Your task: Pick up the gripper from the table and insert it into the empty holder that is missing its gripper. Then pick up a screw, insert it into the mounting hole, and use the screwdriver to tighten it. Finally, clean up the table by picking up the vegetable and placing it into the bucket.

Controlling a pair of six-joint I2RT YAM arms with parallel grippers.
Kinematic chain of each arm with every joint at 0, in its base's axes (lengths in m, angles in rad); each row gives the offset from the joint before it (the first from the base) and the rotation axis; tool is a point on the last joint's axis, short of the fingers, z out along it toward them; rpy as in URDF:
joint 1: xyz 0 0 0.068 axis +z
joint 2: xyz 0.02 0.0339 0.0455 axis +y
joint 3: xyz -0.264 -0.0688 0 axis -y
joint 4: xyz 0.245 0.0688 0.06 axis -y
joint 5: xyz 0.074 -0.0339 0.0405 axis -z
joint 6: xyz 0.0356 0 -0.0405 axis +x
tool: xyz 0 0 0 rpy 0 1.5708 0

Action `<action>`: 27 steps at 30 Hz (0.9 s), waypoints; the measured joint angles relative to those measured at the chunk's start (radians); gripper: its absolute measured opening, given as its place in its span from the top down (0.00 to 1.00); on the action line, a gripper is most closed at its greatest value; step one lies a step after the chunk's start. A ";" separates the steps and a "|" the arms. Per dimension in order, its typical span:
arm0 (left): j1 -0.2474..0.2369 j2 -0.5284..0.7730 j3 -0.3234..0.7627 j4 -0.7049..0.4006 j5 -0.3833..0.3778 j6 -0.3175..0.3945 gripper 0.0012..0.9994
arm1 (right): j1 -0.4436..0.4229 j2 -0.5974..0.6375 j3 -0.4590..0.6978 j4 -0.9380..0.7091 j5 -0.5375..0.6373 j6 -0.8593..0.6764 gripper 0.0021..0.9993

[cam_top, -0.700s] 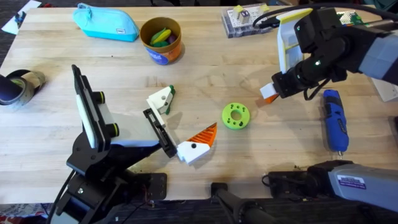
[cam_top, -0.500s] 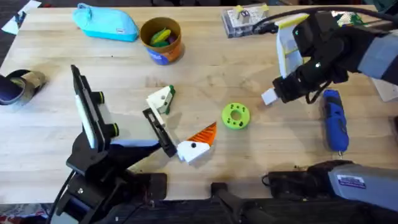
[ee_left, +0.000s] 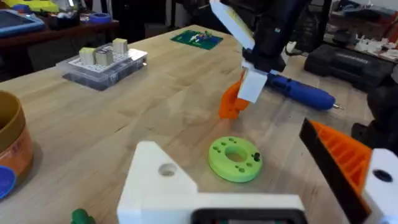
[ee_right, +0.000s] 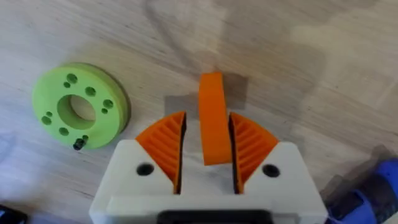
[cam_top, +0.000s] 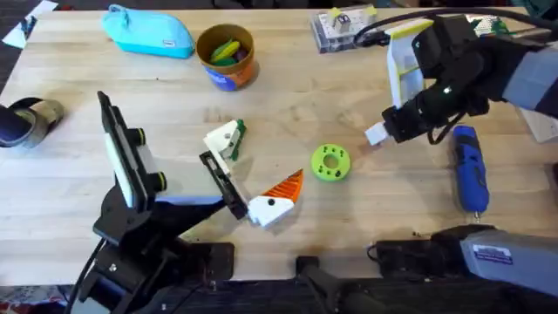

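My right gripper [cam_top: 390, 129] [ee_right: 213, 140] is part open around the gripper [ee_right: 212, 115], an orange finger. It rests on the table between the open fingers. The holder [cam_top: 224, 139] [ee_left: 158, 183], plain white, sits on one end of a black bar [cam_top: 223, 184]. The twin orange finger with a black dot [cam_top: 275, 202] [ee_left: 348, 165] is at the other end. These form my left gripper [cam_top: 255, 167], spread open. The blue screwdriver [cam_top: 468, 167] [ee_left: 301, 94] lies right of my right gripper. The bucket [cam_top: 227, 58] at the back holds yellow and green pieces.
A lime-green disc with holes [cam_top: 330, 162] [ee_right: 79, 109] lies between the two grippers, with a small dark screw-like bit [ee_right: 78, 144] on it. A light blue pouch [cam_top: 148, 33] and a clear parts box [cam_top: 344, 26] stand at the back, and a tape roll [cam_top: 26, 118] at the left edge.
The right gripper has moved over the orange finger, so that from overhead its own white finger now shows instead of the orange. Nothing else has moved in the last half second.
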 joint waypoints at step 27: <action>0.000 0.000 0.000 0.000 0.000 0.000 0.01 | 0.000 0.000 0.001 0.042 0.071 -0.034 0.99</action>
